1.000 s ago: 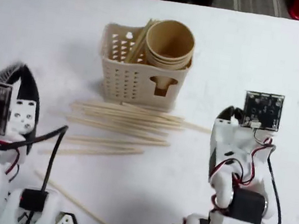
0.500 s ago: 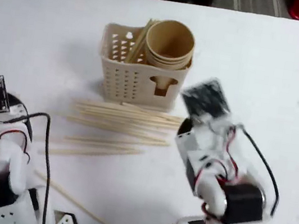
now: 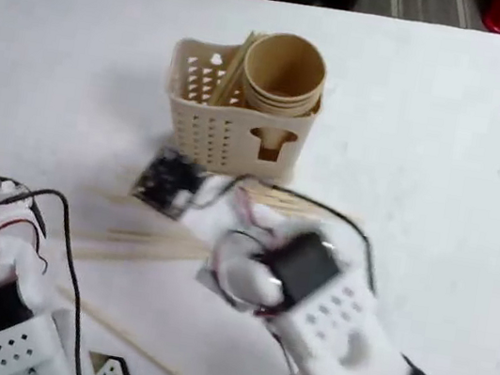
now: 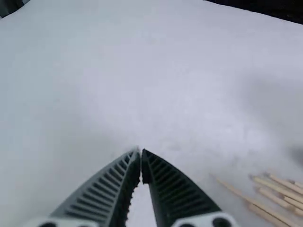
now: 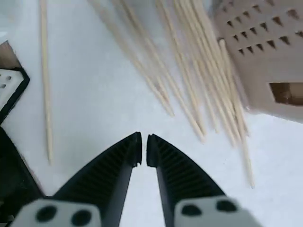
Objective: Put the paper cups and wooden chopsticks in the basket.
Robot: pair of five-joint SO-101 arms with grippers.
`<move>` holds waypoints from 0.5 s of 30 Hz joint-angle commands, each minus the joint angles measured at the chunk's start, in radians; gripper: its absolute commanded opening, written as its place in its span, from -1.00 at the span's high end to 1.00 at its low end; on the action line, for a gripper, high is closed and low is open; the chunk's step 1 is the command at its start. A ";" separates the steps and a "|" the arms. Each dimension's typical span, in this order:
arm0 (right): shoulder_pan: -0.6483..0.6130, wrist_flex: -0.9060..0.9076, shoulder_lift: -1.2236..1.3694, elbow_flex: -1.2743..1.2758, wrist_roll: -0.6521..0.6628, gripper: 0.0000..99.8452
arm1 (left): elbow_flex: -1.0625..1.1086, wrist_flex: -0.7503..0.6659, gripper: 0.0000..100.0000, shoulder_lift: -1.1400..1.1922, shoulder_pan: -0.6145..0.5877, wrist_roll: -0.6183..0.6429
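Nearest via right gripper (image 5: 143, 142), clenched empty: pale wooden chopsticks (image 5: 201, 75) lying lengthwise along the cream perforated plastic basket (image 5: 265, 52), by its front wall.

I read no text, number or label in any view at this moment. The basket (image 3: 224, 141) front carries only a cut-out shape with no lettering, and the cups (image 3: 284, 71) look plain. Any print on the camera board (image 3: 167, 182) is too small for me to make out.
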 commanded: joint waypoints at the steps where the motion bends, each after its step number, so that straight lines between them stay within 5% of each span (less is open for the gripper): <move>1: -0.025 -0.056 0.136 -0.041 0.009 0.73 | -0.002 -0.028 0.94 -0.008 -0.010 0.002; 7: -0.044 -0.124 0.334 -0.046 0.129 0.38 | -0.002 -0.028 0.94 -0.008 -0.010 0.002; 15: -0.044 -0.285 0.463 -0.046 0.258 0.35 | 0.000 -0.026 0.94 -0.008 -0.010 0.002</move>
